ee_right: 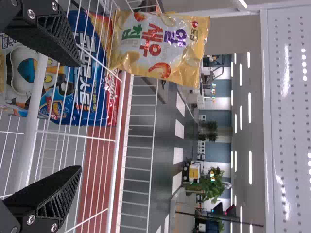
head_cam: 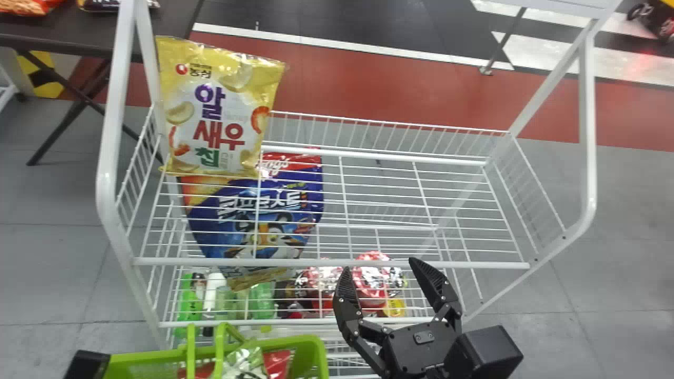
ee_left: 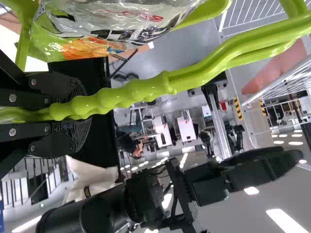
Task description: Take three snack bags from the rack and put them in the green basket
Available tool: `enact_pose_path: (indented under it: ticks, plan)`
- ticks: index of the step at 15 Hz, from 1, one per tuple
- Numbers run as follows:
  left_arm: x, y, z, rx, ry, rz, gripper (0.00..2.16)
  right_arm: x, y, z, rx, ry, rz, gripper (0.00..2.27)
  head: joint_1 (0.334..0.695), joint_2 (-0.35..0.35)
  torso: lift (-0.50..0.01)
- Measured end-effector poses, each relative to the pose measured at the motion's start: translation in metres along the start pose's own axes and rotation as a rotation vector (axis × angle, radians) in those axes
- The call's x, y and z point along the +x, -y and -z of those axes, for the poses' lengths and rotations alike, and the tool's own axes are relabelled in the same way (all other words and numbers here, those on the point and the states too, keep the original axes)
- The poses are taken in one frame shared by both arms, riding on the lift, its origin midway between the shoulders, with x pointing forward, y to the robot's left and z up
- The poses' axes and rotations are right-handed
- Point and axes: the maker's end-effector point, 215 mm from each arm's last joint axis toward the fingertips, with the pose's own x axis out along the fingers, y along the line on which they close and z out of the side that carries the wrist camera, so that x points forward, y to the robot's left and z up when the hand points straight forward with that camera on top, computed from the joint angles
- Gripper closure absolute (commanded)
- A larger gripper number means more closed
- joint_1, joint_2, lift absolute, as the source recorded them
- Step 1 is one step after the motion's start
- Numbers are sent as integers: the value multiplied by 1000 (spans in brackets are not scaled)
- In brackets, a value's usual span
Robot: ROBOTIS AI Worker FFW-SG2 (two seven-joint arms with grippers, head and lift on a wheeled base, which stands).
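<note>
My right gripper (head_cam: 380, 267) stands open over the rack's front edge; in the right wrist view the same gripper (ee_right: 77, 116) has nothing between its fingers. A yellow snack bag (head_cam: 218, 110) (ee_right: 155, 46) stands upright at the left end of the upper shelf. Below it, a blue snack bag (head_cam: 258, 221) (ee_right: 87, 73) shows through the wires. My left gripper (head_cam: 87, 364) is at the bottom left beside the green basket (head_cam: 318, 352); in the left wrist view the gripper (ee_left: 77, 108) is shut on the basket's handle (ee_left: 194, 75). Snack bags (head_cam: 245, 363) lie in the basket.
The white wire rack (head_cam: 331, 263) has raised side frames and a wire back fence. Red-lidded cups (head_cam: 371, 279) and green bottles (head_cam: 190, 297) stand on a lower shelf. A dark table (head_cam: 68, 29) with snacks is behind at the left.
</note>
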Motion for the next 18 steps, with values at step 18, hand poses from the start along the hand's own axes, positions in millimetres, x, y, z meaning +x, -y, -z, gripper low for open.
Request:
enact_pose_path:
  ticks: [18]
  plan:
    - [-14,-6,3,15,-8,-30,1902,-21,18,-25,74,71,55,66,695,-324,-15]
